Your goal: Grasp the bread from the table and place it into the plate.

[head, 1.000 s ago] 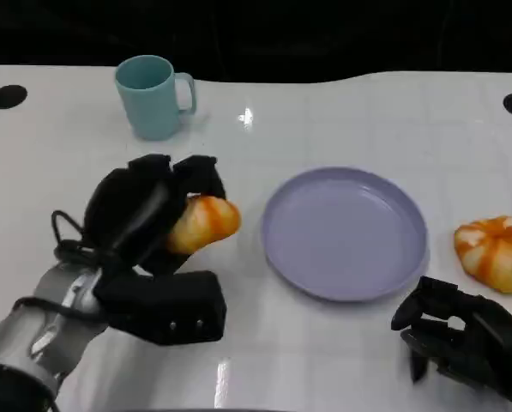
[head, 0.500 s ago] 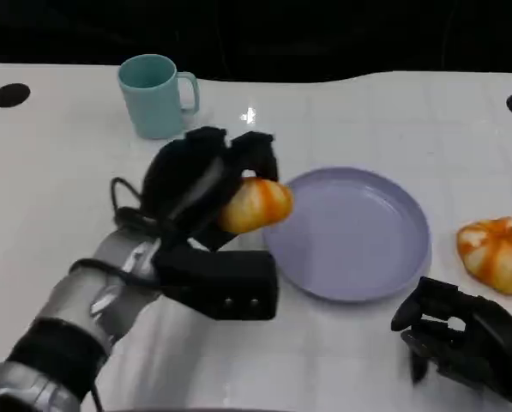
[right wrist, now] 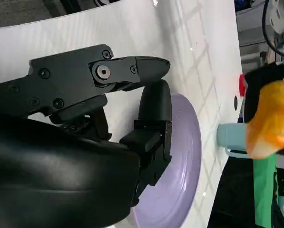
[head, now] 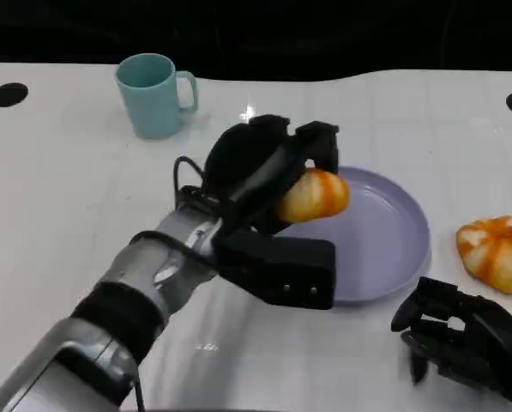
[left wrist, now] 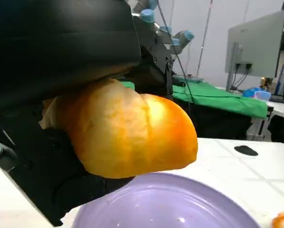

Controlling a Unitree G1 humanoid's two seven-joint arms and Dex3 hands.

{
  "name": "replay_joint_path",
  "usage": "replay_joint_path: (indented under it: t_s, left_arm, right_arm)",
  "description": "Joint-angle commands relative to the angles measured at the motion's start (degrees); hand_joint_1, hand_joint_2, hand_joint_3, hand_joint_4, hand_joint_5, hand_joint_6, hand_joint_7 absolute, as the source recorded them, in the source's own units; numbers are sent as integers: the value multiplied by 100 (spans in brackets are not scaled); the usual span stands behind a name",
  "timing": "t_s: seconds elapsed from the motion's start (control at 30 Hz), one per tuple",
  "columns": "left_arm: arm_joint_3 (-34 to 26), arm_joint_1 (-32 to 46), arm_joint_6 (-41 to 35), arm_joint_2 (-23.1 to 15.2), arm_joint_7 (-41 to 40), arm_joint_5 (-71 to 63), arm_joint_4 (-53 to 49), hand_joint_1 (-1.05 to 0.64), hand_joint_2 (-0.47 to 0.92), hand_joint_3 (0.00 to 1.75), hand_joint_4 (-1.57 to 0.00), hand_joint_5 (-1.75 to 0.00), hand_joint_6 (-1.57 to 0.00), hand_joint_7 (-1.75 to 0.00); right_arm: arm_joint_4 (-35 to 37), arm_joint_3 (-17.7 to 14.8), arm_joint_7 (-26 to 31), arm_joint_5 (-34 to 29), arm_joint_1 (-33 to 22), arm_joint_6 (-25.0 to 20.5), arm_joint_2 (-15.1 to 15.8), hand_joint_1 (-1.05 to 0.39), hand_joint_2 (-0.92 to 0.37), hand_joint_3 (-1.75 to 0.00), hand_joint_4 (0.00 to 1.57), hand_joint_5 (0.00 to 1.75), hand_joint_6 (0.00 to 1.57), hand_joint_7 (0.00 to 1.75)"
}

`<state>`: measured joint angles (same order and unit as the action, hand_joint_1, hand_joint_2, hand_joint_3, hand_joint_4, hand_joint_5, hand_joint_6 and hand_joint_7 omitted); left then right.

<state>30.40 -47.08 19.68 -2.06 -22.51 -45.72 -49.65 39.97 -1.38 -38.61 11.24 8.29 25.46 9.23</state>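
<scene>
My left hand (head: 264,172) grips an orange-brown bread roll (head: 314,196) and holds it above the left part of the lilac plate (head: 393,232). Up close in the left wrist view, the roll (left wrist: 127,133) sits between black fingers (left wrist: 61,33) just over the plate's rim (left wrist: 170,204). My right hand (head: 461,339) rests low at the table's near right edge, holding nothing, its fingers curled in. The right wrist view has that hand (right wrist: 84,109), the plate (right wrist: 180,175) and the held roll (right wrist: 268,118).
A second orange-and-white striped bread (head: 496,251) lies on the table right of the plate. A teal mug (head: 155,94) stands at the back left. Black round marks (head: 7,94) sit near the table's far corners.
My left arm has carried the roll to the right, from left of the plate to over its left part. The right hand has stayed still.
</scene>
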Motion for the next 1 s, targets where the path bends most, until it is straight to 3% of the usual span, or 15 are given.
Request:
replay_joint_path:
  t_s: [0.03, 0.13, 0.2, 0.37, 0.53, 0.6, 0.73, 0.87, 0.9, 1.0]
  left_arm:
    - [144, -326, -8, 171, -278, -62, -418, -25, 47, 114, -94, -175, -72, -158]
    - [208, -447, -15, 277, -360, -61, -637, -25, 48, 113, -94, -175, -72, -160]
    - [272, -572, -74, 415, -396, -75, -842, -27, 52, 103, -98, -175, -76, -137]
    - [507, -814, -233, 558, -483, -231, -1187, -28, 57, 102, -99, -175, -76, -126]
    - [619, -974, -312, 648, -388, -232, -1471, -33, 60, 79, -94, -175, -80, -105]
    - [630, -1015, -347, 673, -236, -194, -1550, -36, 67, 61, -82, -155, -75, -98]
    - [642, -1051, -377, 702, -36, -150, -1639, -36, 70, 49, -74, -139, -61, -89]
    - [674, -1101, -501, 714, 402, -133, -1669, -45, 85, 25, -55, -106, -37, -61]
    - [690, -1117, -546, 715, 527, -140, -1670, -52, 89, 26, -31, -91, -24, -51]
    - [826, -1174, -758, 709, 849, -254, -1671, -67, 92, 36, -5, -72, -8, -44]
  right_arm:
    - [113, -31, -13, -10, -134, -282, 77, -53, -92, -24, 69, 175, 67, 141]
    - [104, -49, -44, 22, -138, -327, 67, -53, -92, -24, 69, 175, 67, 141]
    - [129, -62, -67, 46, -137, -326, 58, -53, -92, -24, 70, 175, 68, 141]
    - [188, -45, -76, 20, -114, -204, 59, -54, -92, -24, 71, 175, 68, 142]
    - [261, -32, -70, -6, -84, -73, 52, -53, -92, -25, 71, 175, 67, 142]
    - [313, -46, -98, 33, -55, -78, 39, -53, -92, -25, 71, 175, 68, 143]
    - [396, -54, -112, 40, -22, -13, 31, -53, -92, -26, 72, 175, 68, 144]
    - [431, -49, -123, 42, 0, -8, 40, -54, -92, -25, 72, 175, 68, 145]
    - [438, -47, -133, 43, 5, 0, 43, -54, -92, -26, 72, 175, 67, 145]
    - [400, -39, -112, 38, -9, -50, 42, -54, -92, -26, 71, 175, 67, 146]
